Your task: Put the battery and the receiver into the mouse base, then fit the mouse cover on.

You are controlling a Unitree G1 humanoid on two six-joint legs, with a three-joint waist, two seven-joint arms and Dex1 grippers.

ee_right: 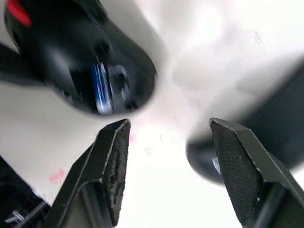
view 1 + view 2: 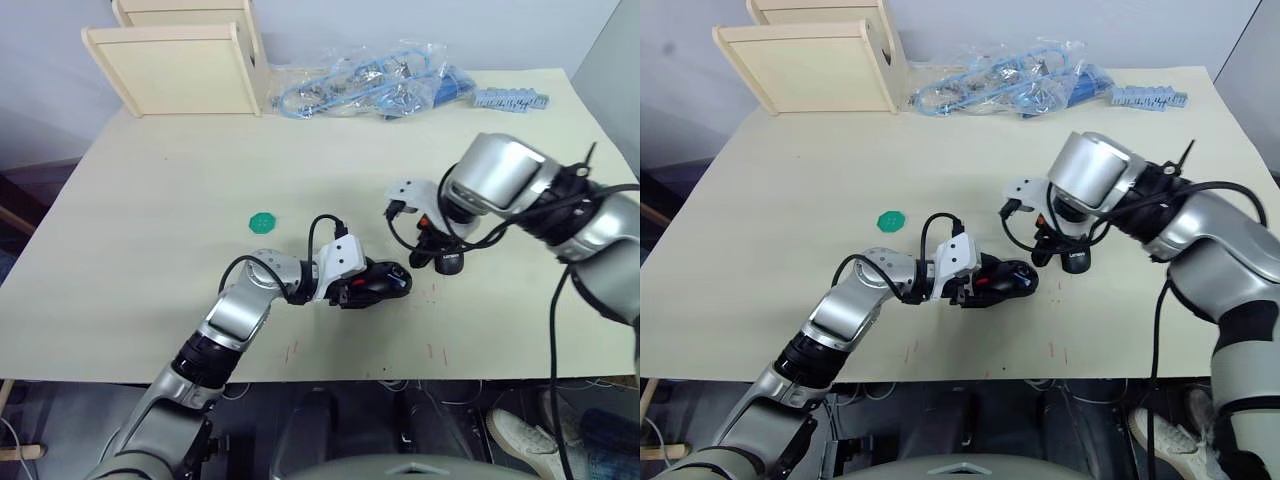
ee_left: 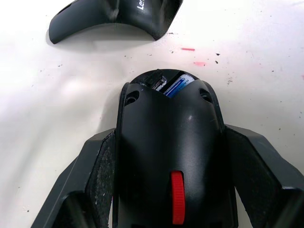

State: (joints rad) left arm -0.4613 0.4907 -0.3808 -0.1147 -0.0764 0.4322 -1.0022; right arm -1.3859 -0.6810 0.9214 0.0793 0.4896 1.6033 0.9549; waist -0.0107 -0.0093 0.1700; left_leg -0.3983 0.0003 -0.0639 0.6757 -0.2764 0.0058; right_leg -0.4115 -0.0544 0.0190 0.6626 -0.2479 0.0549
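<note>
One mouse base (image 3: 168,156) sits between the fingers of the left end effector (image 2: 372,285), with one blue battery (image 3: 176,86) showing in its open end. One mouse cover (image 3: 114,16) lies just beyond it, under the right end effector (image 1: 168,156). Farther from both on the surface (image 2: 150,200) are one green disc (image 2: 262,222), one clear bag of blue parts (image 2: 365,80), one blue strip (image 2: 510,98) and one wooden stand (image 2: 185,60).
</note>
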